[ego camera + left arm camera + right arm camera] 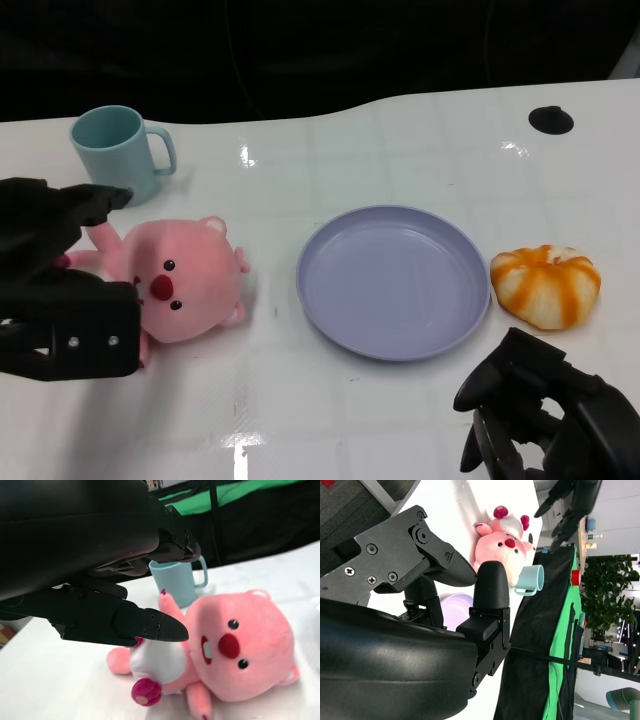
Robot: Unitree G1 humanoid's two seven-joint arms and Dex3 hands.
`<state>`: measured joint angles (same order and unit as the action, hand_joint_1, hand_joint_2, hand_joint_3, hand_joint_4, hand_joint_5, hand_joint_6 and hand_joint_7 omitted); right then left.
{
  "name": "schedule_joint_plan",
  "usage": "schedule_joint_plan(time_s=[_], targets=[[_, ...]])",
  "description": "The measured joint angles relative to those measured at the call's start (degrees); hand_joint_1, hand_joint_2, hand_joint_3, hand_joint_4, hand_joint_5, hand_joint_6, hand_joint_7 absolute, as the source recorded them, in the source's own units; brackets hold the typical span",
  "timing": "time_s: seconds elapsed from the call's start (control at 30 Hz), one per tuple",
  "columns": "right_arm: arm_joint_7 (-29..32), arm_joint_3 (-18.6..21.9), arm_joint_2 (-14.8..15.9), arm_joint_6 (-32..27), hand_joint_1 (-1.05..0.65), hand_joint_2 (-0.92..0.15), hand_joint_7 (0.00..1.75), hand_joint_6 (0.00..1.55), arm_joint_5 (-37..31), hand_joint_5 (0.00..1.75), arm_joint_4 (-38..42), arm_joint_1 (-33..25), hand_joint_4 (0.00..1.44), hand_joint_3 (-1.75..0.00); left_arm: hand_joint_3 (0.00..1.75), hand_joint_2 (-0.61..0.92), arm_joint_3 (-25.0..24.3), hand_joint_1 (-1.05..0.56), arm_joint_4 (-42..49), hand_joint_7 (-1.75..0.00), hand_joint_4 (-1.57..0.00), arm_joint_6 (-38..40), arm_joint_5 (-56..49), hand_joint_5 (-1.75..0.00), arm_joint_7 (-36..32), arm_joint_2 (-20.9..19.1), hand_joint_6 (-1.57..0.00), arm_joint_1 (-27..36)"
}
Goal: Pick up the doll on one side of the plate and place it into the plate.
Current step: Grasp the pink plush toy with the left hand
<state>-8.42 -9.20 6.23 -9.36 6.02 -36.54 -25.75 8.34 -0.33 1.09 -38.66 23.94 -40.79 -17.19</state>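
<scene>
Now | doll (185, 280) below left hand (60, 285) fingers (150, 625) | ungripped

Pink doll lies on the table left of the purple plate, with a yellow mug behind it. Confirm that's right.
One thing is off: the mug is light blue, not yellow, as the head view shows. The rest holds: the pink doll lies on the table left of the purple plate, mug behind it.

A glossy white table (400, 140) carries a teal mug (118, 150), a pink plush doll (180, 280) lying beside it, and a lavender plate (392, 281). An orange-and-white striped plush (545, 285) sits just right of the plate, and a small black disc (551, 119) lies near the far edge.
</scene>
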Motion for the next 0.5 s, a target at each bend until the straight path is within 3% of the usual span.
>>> schedule_joint_plan(time_s=[0.5], targets=[[-0.3,0.4,0.1,-1.4,-0.24,-0.59,1.53,0.51,0.2,1.74,-1.7,-0.8,0.62,-1.15,0.02,0.92,10.0,-0.74,15.5,0.0,-0.1,2.2,-7.8,-0.13,0.2,2.9,-0.14,-6.5]])
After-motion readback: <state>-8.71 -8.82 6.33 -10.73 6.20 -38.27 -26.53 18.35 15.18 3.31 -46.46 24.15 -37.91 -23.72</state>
